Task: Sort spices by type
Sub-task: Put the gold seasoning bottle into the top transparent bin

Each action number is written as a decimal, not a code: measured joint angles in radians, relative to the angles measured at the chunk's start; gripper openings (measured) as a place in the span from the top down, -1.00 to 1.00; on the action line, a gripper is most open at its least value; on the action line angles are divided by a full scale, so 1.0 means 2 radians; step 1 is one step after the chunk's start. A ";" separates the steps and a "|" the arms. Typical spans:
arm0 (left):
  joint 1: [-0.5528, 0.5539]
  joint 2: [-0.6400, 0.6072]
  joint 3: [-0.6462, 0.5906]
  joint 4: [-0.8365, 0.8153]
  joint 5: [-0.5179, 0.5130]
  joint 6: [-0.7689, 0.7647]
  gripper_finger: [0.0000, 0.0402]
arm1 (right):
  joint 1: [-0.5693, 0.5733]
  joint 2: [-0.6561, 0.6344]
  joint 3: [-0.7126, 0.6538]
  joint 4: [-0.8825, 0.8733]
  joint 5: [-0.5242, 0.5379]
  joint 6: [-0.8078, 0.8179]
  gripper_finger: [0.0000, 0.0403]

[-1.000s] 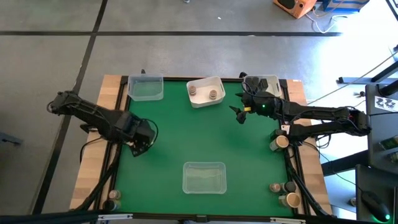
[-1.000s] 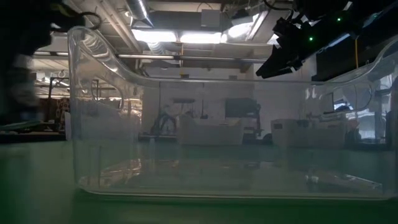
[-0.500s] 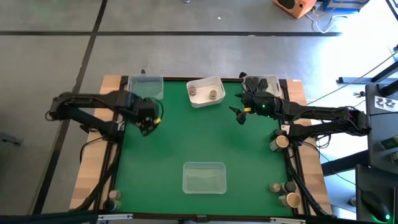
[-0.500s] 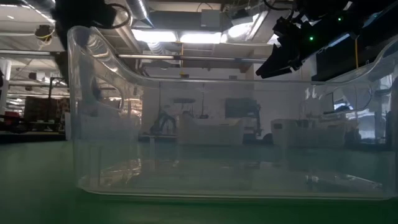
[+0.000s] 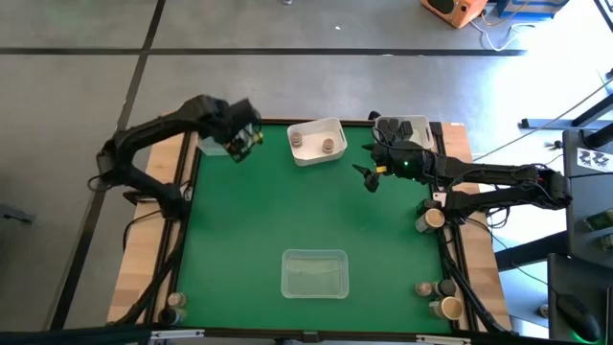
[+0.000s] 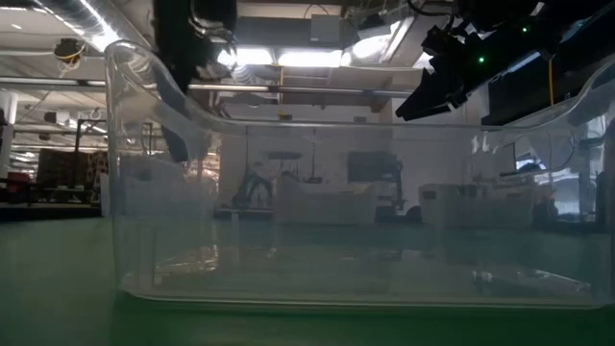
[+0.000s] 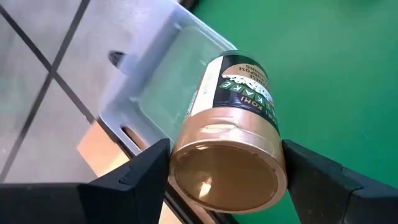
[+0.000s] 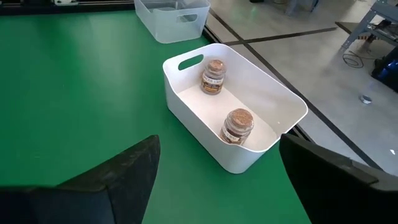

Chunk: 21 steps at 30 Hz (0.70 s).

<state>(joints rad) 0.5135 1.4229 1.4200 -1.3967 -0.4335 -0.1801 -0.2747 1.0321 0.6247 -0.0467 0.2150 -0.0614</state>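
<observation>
Left claw [image 7: 225,171] grips spice jar [image 7: 230,134] btwn fingers, over clear tray [image 7: 163,87].

Green worktop [image 5: 287,211] with wooden edges. White tray [image 5: 317,141] at the far edge, middle. Clear tray [image 5: 218,144] at the far left corner, mostly covered from above. Another clear tray [image 5: 314,273] near the front edge, centre; it fills the low view [image 6: 317,211]. Orange object [image 5: 454,10] on the grey floor beyond the worktop.
</observation>
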 joint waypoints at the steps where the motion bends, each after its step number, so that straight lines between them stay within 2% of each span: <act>1: 0.014 0.009 0.005 0.009 0.000 0.014 -0.26 | 0.000 0.000 0.000 0.000 0.000 0.000 -0.64; 10: 0.109 0.083 0.012 0.040 -0.005 0.089 -0.26 | 0.000 0.000 0.000 0.000 -0.004 -0.002 -0.64; 21: 0.142 0.150 0.011 0.063 0.031 0.132 -0.26 | 0.000 0.000 0.000 0.000 -0.010 -0.002 -0.64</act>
<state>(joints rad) 0.7966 1.7237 1.4429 -1.2714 -0.3725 0.0843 -0.2746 1.0321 0.6250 -0.0463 0.1944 -0.0654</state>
